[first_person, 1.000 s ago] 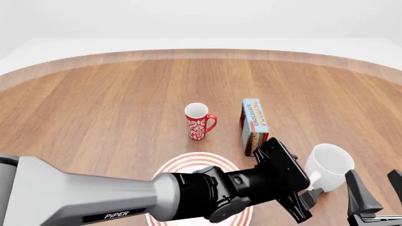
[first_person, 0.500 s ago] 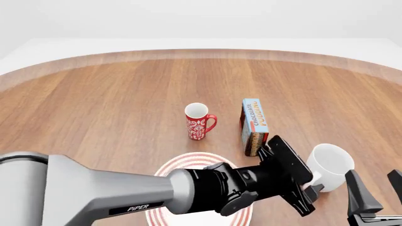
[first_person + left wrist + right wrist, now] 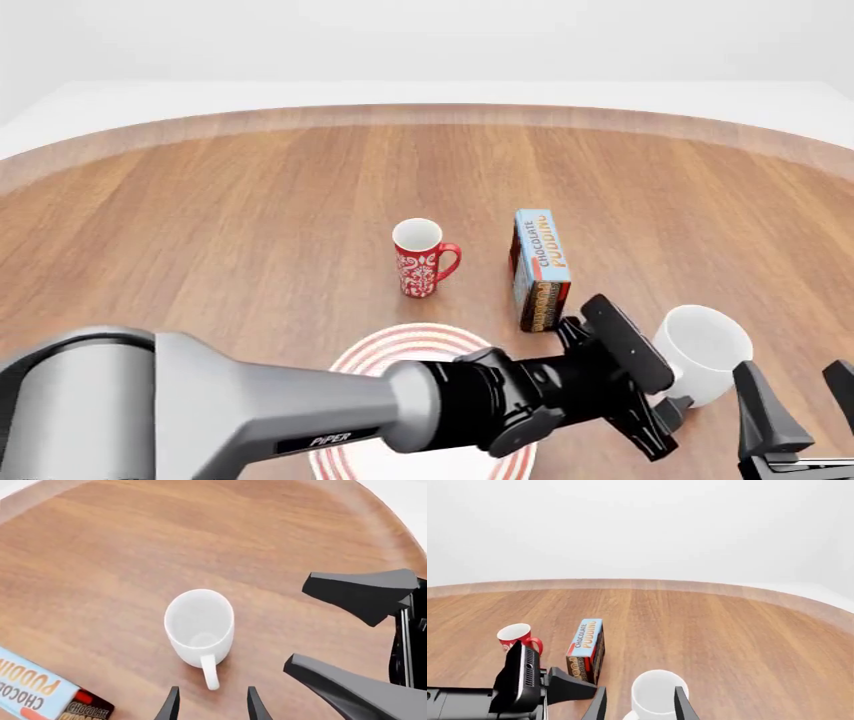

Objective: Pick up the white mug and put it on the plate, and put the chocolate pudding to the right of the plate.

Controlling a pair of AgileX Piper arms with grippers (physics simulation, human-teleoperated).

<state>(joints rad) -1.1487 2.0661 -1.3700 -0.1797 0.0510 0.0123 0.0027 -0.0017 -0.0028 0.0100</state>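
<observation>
The white mug (image 3: 701,343) stands upright at the near right of the table, its handle (image 3: 210,671) pointing back toward my left gripper (image 3: 666,421). That gripper is open, and in the left wrist view its fingertips (image 3: 171,706) sit to the right of the mug, both on the same side of the handle. The chocolate pudding (image 3: 539,262) lies left of the mug and beyond the plate (image 3: 363,356), which my left arm mostly covers. My right gripper (image 3: 803,400) is open and holds nothing, close to the mug's near right side. In the right wrist view the white mug (image 3: 657,692) shows between its fingers, a little ahead.
A slim red mug with a white pattern (image 3: 423,258) stands upright left of the pudding, beyond the plate. The wooden table's curved far edge (image 3: 427,112) runs across the back. My two grippers are close together beside the white mug.
My left gripper has crept to the right and slightly forward, closing in on the white mug's handle. The right gripper, mugs and pudding have not moved.
</observation>
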